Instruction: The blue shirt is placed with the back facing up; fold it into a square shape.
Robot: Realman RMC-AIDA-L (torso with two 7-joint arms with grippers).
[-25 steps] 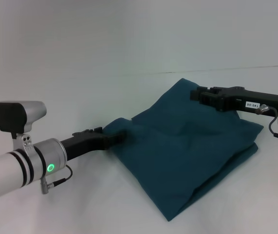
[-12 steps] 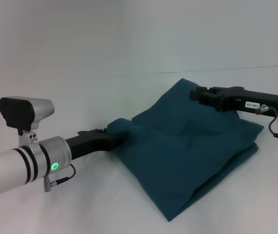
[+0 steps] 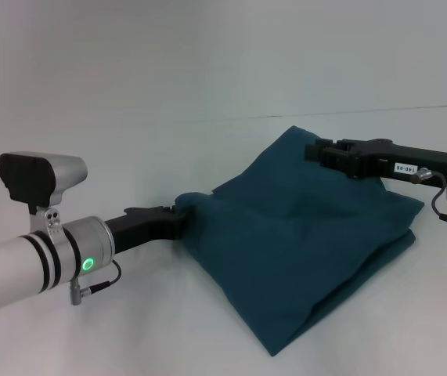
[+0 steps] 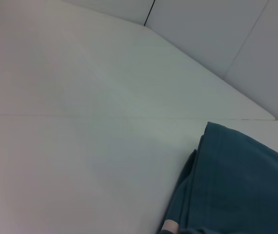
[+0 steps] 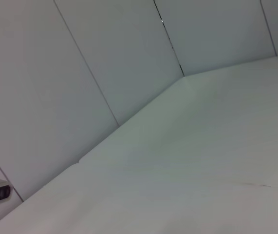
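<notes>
Here, in the head view, the soft blue shirt (image 3: 309, 243) lies folded in a bumpy pile on the white table (image 3: 129, 117), with lots of bare room beyond it. The left gripper (image 3: 182, 217) is at the shirt's left corner; the right gripper (image 3: 317, 153) hangs over the far edge. The left one is closing on the cloth; I cannot tell if the right one grips. The left wrist view shows the shirt's folded edge (image 4: 236, 185). The right wrist view shows table and wall panels.

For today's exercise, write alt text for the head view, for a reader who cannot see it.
A blue shirt, folded into a rough diamond, lies on a white table. The left hand meets the shirt's left corner, and the right hand rests at its far corner.
</notes>
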